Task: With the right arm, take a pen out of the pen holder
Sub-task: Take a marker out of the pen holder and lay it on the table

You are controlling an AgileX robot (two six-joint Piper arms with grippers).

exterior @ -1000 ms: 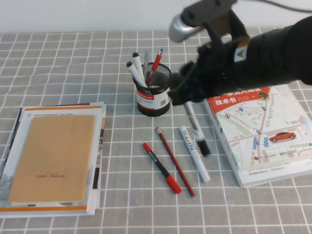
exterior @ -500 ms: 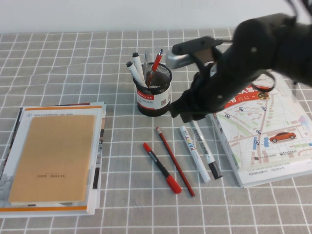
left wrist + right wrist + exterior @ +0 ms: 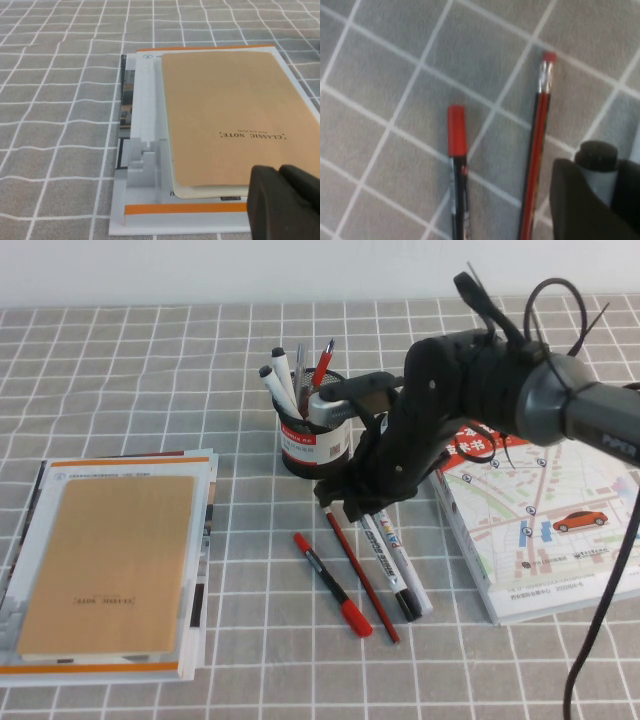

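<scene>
Right pincer (image 3: 352, 508) has dropped from mid-air to low beside the holder (image 3: 313, 445), still clamped on the marker (image 3: 396, 580), which now looks laid on the table (image 3: 150, 390), so the pen's out and only release remains; left pincer (image 3: 282, 202) short of the notebook (image 3: 230, 120), state can't tell.

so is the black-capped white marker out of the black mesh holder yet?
Out: marker, gripped by the right gripper, slants beside the loose pens, clear of the holder. Left gripper sits short of the tan notebook.
</scene>
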